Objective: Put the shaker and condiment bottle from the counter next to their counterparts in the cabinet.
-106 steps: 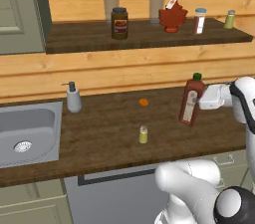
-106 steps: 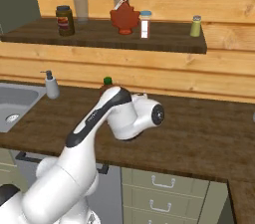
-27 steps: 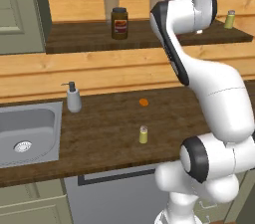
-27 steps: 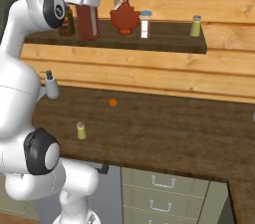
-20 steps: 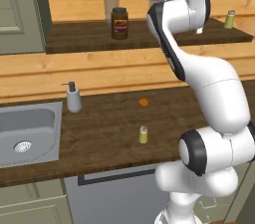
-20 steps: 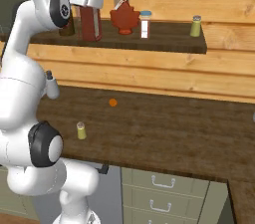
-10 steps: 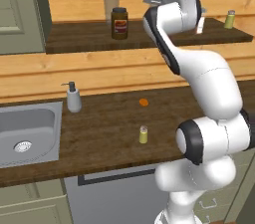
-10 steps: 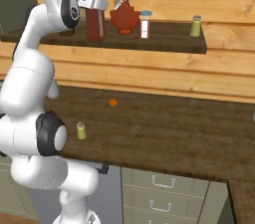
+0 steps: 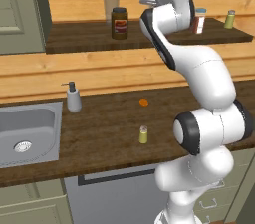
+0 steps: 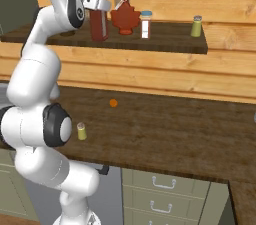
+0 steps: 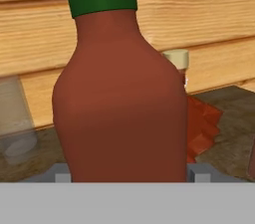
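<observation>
counter [image 10: 165, 134]: shaker [image 10: 81, 131] sits near its front edge | cabinet [image 10: 165, 43] shelf: condiment bottle [image 10: 98, 9] upright, just left of the maple-leaf bottle [image 10: 125, 18] | gripper [image 10: 98, 3]: jaws closed round the condiment bottle's upper body, holding it

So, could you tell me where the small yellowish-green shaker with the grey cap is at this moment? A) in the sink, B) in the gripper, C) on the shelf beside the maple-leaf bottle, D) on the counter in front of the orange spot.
D: the shaker stands upright on the counter, nearer the front edge than the orange spot, while the gripper is up at the shelf with the condiment bottle.
</observation>
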